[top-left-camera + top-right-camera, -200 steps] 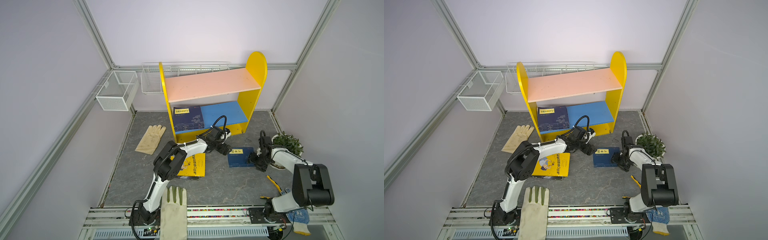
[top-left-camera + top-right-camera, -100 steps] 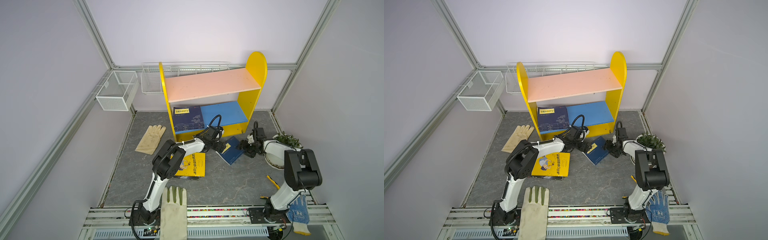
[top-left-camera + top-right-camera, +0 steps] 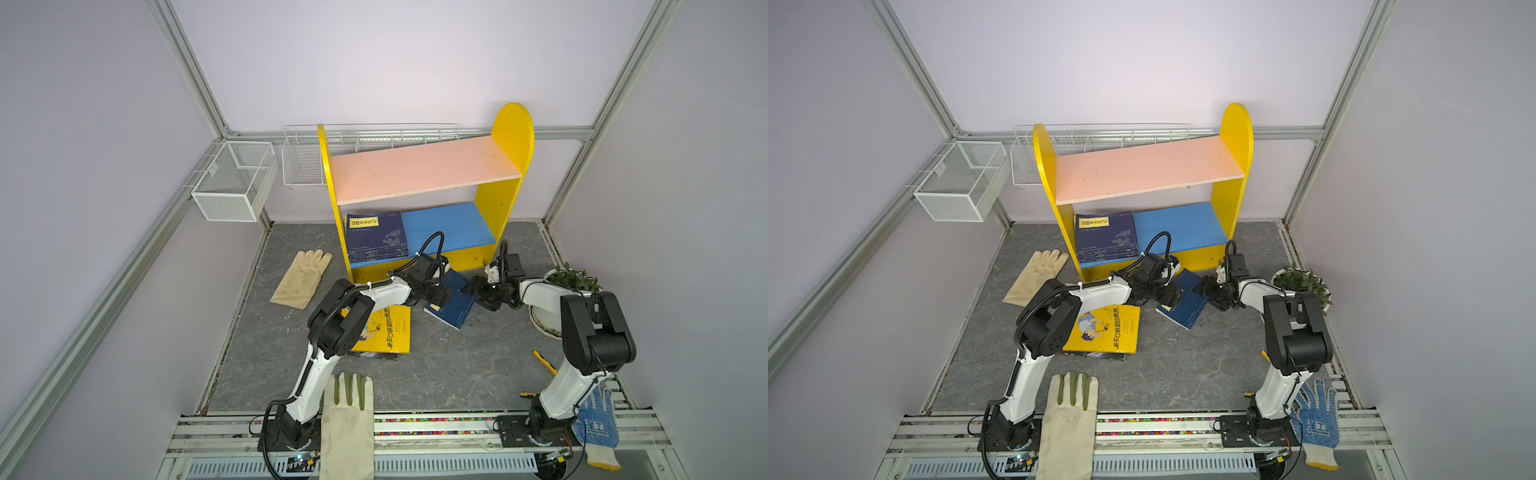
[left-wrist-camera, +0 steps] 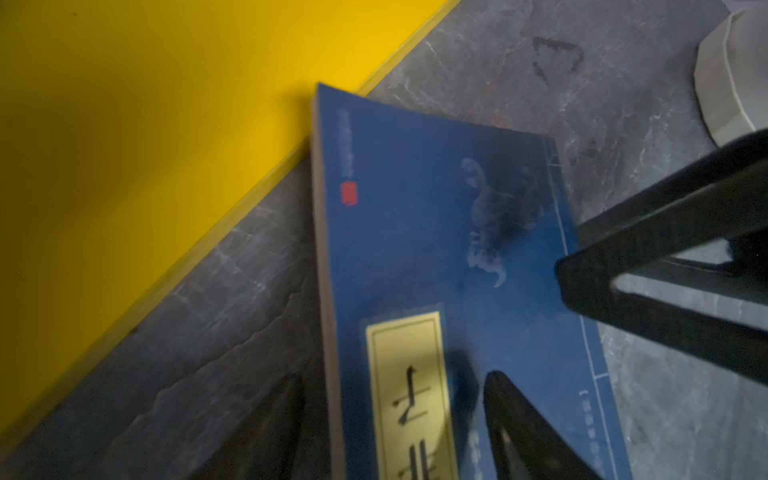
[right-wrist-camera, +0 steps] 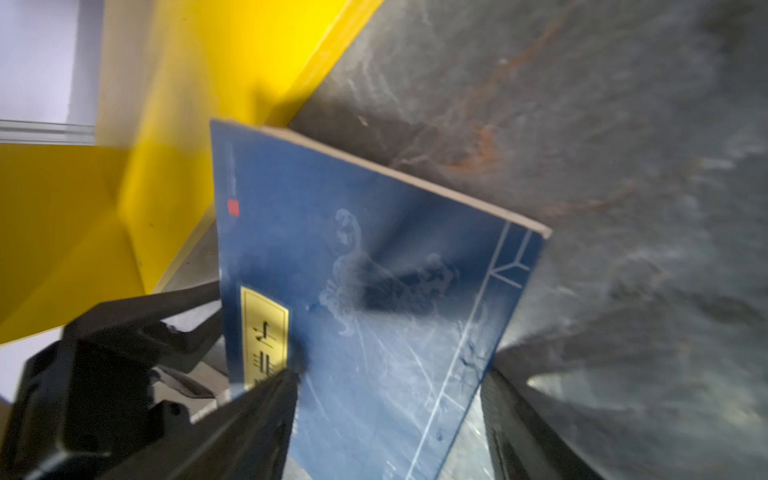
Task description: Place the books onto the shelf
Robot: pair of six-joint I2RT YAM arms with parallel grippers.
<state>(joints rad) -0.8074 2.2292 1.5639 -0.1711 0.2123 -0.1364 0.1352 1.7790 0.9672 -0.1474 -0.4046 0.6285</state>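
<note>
Shelf holds a stack of navy books; left gripper, right gripper apart at floor book.

Left arm and right arm: white links, black joints, black cables.

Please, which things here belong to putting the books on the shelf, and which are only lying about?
For the job: shelf, navy books on its blue board, navy book on the floor, yellow book.

Lying about: beige glove, white glove, blue dotted glove, potted plant, wire baskets.
</note>
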